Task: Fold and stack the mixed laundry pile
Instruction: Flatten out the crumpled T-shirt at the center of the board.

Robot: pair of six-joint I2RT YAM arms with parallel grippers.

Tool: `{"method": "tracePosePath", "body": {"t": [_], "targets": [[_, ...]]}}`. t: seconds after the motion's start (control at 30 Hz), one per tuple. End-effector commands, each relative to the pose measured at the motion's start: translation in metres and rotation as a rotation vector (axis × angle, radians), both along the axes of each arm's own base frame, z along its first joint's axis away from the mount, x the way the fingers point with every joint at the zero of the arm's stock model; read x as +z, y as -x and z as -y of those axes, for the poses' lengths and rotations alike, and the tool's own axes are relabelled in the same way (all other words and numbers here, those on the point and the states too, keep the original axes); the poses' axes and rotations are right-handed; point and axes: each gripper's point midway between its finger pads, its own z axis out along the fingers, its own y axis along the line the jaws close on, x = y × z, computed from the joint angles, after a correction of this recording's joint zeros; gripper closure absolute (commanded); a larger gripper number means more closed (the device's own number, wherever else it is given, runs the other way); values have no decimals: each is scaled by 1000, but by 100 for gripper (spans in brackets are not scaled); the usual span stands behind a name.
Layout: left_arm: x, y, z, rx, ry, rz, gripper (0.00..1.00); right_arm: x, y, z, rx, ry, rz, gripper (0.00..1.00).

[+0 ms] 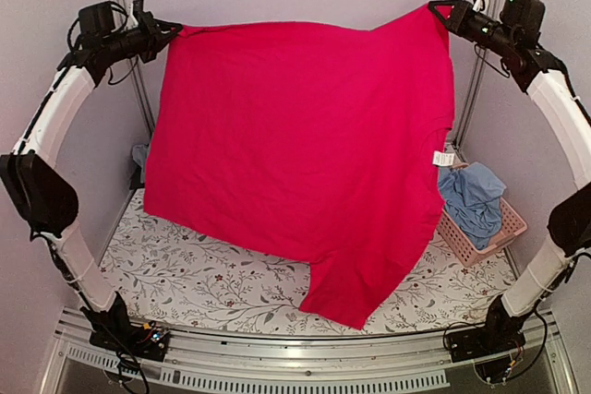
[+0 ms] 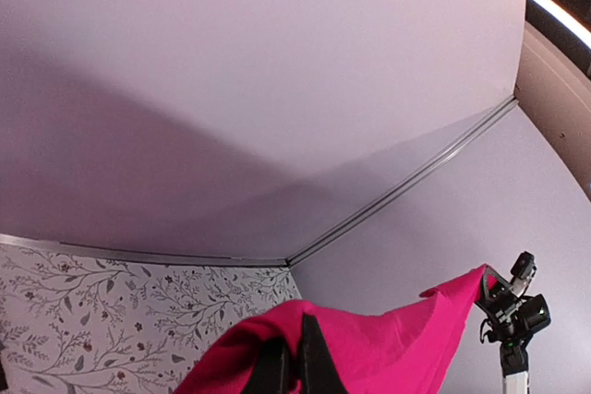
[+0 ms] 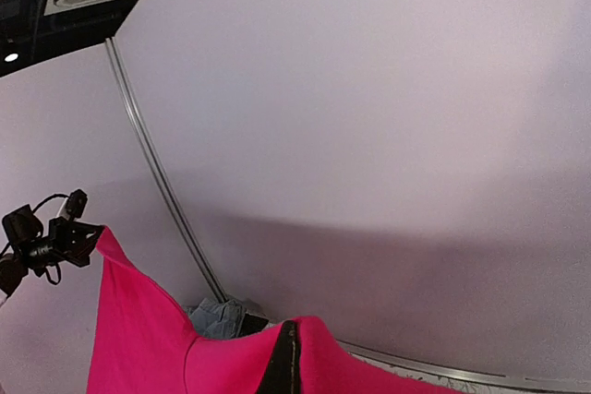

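Note:
A bright red garment (image 1: 295, 154) hangs spread wide in the air between both arms, its lower edge and one sleeve (image 1: 355, 297) hanging above the floral tablecloth (image 1: 185, 265). At the top left corner my left gripper (image 1: 174, 29) is shut on the cloth; in the left wrist view its dark fingers (image 2: 309, 362) pinch a red fold. My right gripper (image 1: 443, 12) is shut on the top right corner, and the red cloth (image 3: 231, 362) wraps around its fingertips (image 3: 288, 362). A light blue shirt (image 1: 473, 198) lies crumpled in the pink basket (image 1: 480, 248).
The pink slatted basket stands at the table's right edge, partly behind the red garment. A grey-blue piece of cloth (image 1: 139, 156) shows at the back left by the metal post (image 1: 138, 89). Lilac walls close in the back and sides.

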Motion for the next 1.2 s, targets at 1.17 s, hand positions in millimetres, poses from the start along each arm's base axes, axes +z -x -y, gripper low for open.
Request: {"method": "tracePosePath", "body": {"t": [1.17], "targets": [[-298,66,19,-280,-51,-324,100,-246,41,-54,394,-59,-328,100]]}}
